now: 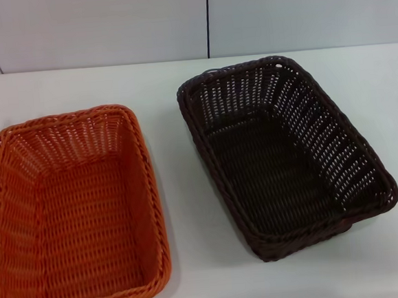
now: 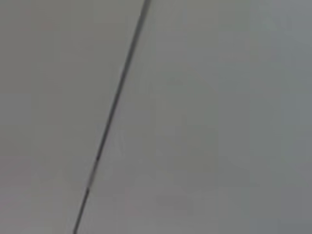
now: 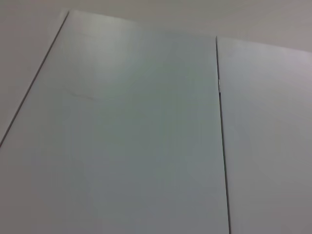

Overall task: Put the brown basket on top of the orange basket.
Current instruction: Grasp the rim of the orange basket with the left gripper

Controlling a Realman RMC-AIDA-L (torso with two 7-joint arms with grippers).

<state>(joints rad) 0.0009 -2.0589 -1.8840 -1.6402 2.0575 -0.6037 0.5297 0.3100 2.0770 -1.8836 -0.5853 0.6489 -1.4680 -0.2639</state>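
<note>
**Two woven baskets, side by side on white tabletop**

Item 1. Dark chocolate-brown rectangular woven wicker-style basket (image 1: 286,157), braided rim, openwork sloping sides. Stands upright on the white tabletop (image 1: 178,192), mouth up, nothing inside. Set at a slight angle, so that its long sides run away from the robot and lean a little toward the orange basket at the far end. Lies to the robot's right of the orange basket, apart from it, with a strip of bare tabletop between the two rims. Its far rim sits farther from the robot than the orange basket's far rim.

Item 2. Bright orange rectangular woven wicker-style basket (image 1: 73,217), braided rim, sloping sides. Stands upright, mouth up, nothing inside. Its near and left edges run out of the head view. Not touching the brown basket; not stacked with it.

Item 3. Grey-white panelled wall (image 1: 106,25), behind the brown basket beyond the tabletop's far edge, crossed by thin dark seams (image 1: 208,20). Both wrist views show only pale flat panels with a dark seam (image 2: 114,105) (image 3: 222,131).

Item 4. Left claw and right claw: neither appears in any view, so their opening cannot be told. Nothing grips either basket.
</note>
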